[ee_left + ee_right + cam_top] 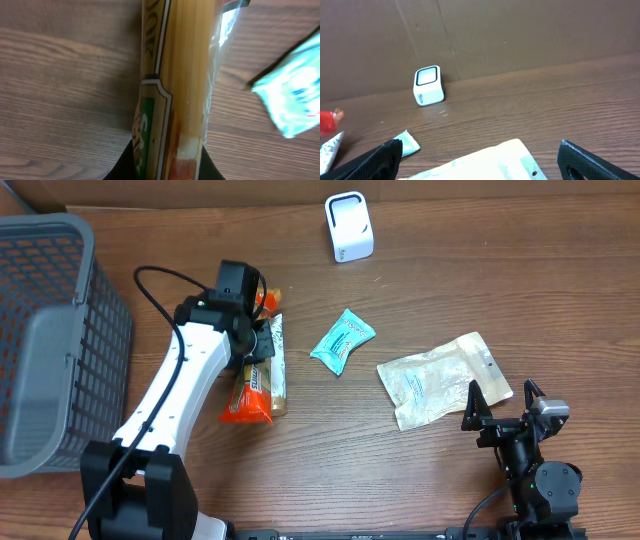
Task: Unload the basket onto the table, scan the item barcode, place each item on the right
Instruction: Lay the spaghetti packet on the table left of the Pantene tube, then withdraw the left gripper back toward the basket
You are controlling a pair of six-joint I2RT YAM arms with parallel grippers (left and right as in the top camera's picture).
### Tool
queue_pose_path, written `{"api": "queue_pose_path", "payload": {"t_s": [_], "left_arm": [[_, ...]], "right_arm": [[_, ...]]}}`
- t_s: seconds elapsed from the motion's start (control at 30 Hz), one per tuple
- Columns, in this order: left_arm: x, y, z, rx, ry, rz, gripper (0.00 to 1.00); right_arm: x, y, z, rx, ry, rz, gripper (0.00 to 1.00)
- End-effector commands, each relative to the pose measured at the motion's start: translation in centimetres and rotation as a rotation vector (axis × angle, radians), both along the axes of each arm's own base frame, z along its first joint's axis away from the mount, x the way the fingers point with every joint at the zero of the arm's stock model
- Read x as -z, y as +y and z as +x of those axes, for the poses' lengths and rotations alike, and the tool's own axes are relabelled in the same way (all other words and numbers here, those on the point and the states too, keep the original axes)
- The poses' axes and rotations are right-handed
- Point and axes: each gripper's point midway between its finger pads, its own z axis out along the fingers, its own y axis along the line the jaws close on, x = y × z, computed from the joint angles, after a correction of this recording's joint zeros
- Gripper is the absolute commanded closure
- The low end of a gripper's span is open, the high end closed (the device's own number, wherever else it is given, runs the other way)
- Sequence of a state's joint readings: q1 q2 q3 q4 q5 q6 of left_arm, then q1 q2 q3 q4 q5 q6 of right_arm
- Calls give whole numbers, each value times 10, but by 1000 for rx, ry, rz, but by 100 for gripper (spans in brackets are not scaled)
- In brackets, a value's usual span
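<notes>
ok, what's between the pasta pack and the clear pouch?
A teal packet, lying apart from both the pasta pack and the clear pouch. The overhead view shows it.

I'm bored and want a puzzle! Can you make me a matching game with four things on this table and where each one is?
Things:
1. grey basket
2. white scanner
3. teal packet
4. spaghetti pack

Places:
A. pinched in the left gripper
B. at the left edge of the table
C. at the back
D. in the middle

Pairs: 1-B, 2-C, 3-D, 4-A
</notes>
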State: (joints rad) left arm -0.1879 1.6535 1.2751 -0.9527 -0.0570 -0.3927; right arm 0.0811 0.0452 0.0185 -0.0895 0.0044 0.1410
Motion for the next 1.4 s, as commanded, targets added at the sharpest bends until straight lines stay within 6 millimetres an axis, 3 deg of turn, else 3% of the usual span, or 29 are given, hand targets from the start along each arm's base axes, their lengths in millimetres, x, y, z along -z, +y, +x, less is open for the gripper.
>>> {"api": "queue_pose_path", "payload": {"t_s": [0.0,0.1,0.17,0.27,0.33,0.37,0.5,0.7,0.9,1.13,1.37], "left_arm": [[2,2,-6,-33,-25,-4,96],[14,-1,-11,-27,-13,-24,96],[19,-5,-12,-22,-9,-46,86],[20,-10,-14,-13,-2,-77,35],[19,-13,-14,-9,0,-92,20],[19,-14,-14,-7,0,-99,18],[7,-18,-11,3,-17,-119,16],[-40,-13,-11,51,-135,-116,15],[-75,27,-34,28,-194,-81,7],[-76,70,-51,75,-155,-2,8],[-76,91,-53,228,-150,88,9]], "right_arm": [[4,1,0,-2,3,-4,0],[3,1,0,-2,3,-4,0],[3,1,0,-2,3,-4,0],[3,1,0,-2,3,-4,0],[3,1,0,-2,3,-4,0],[3,1,0,-2,3,-4,0],[4,1,0,-2,3,-4,0],[4,1,0,-2,3,-4,0],[3,1,0,-2,3,-4,0],[3,1,0,-2,3,-4,0],[3,1,0,-2,3,-4,0]]}}
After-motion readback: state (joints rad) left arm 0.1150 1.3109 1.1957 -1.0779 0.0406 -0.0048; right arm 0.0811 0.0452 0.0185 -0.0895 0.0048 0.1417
